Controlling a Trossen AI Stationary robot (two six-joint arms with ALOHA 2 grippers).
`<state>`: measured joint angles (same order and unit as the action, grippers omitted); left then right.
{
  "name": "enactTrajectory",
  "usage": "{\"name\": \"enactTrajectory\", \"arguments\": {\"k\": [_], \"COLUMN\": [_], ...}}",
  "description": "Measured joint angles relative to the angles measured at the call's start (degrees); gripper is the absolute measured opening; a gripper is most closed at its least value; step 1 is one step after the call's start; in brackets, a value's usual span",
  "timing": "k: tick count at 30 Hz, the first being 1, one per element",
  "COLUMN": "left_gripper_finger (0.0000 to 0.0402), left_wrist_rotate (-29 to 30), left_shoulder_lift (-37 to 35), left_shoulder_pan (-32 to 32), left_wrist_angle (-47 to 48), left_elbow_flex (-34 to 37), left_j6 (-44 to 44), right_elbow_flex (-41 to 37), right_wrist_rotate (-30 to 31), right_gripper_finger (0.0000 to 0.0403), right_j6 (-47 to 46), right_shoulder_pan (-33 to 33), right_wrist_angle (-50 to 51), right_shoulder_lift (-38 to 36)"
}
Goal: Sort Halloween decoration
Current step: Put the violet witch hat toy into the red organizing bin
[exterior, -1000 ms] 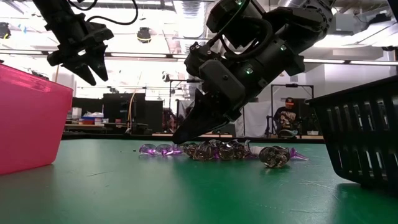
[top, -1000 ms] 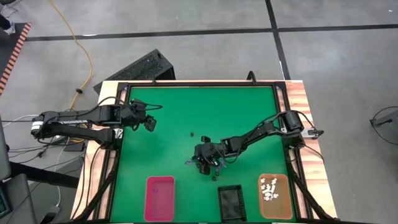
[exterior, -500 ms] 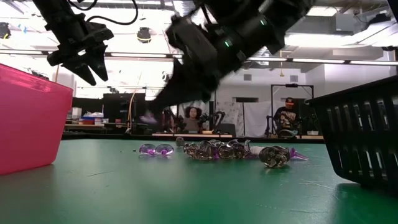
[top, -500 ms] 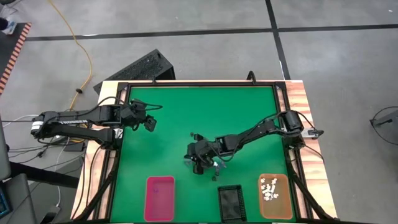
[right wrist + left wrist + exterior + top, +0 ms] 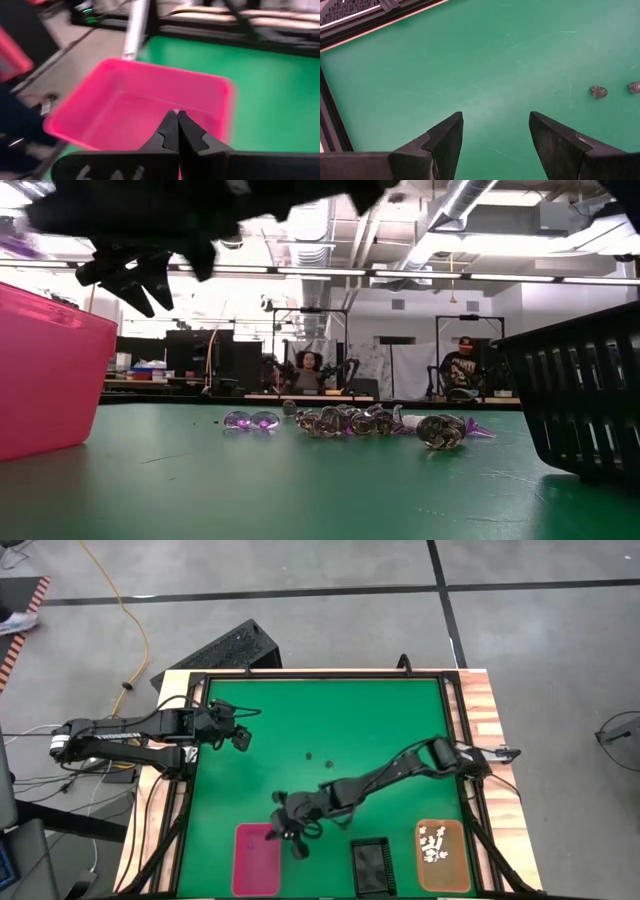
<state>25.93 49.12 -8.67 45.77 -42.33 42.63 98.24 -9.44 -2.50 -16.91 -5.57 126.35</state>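
R gripper [image 5: 293, 837]: clenched tight, at near edge by pink tray [image 5: 257, 858]'s right rim; whether a trinket sits between tips – can't tell. 
L gripper [image 5: 238, 737]: fingers apart, holding nothing, parked far-left. 
Halloween decoration [image 5: 360, 422]: purple/clear pile mid-mat; white pcs in orange tray [image 5: 441, 856], near-right. 
Black tray [image 5: 371, 866]: between the two. 
Risk: release short of the rim, so pc lands on mat; tiny pc may slip from the pinch.
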Motion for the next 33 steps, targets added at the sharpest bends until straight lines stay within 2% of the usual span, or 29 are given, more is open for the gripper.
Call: {"name": "enactTrajectory", "arguments": {"k": [2, 4, 13, 19, 23, 26, 33], "left_gripper_finger": [0.0219, 0.0219, 0.0219, 0.0219, 0.0219, 0.0219, 0.0219], "left_wrist_rotate": [0.0, 0.0, -0.6, -0.6, -0.1, -0.1, -0.1], "left_shoulder_lift": [0.0, 0.0, 0.0, 0.0, 0.0, 0.0, 0.0], "left_shoulder_pan": [0.0, 0.0, 0.0, 0.0, 0.0, 0.0, 0.0], "left_wrist_angle": [0.0, 0.0, 0.1, 0.3, 0.3, 0.3, 0.4], "left_elbow_flex": [0.0, 0.0, 0.0, 0.0, 0.0, 0.0, 0.0], "left_j6": [0.0, 0.0, 0.0, -0.2, -0.2, -0.2, -0.2], "right_elbow_flex": [3.5, 5.1, 5.3, 5.3, 5.3, 5.4, 5.3], "right_wrist_rotate": [-2.7, -2.9, -2.7, -0.6, -0.2, 0.7, 1.5], "right_gripper_finger": [0.0033, 0.0057, 0.0148, 0.0147, 0.0135, 0.0132, 0.0132], "right_j6": [0.0, 0.0, -0.4, -0.2, 1.8, 5.5, 12.9], "right_shoulder_pan": [0.3, 0.7, 1.2, 4.1, 6.7, 7.5, 7.2], "right_wrist_angle": [3.5, 6.6, 9.1, 31.4, 40.1, 43.3, 40.4], "right_shoulder_lift": [1.4, 1.5, 1.2, -3.5, -5.9, -5.5, -1.4]}}
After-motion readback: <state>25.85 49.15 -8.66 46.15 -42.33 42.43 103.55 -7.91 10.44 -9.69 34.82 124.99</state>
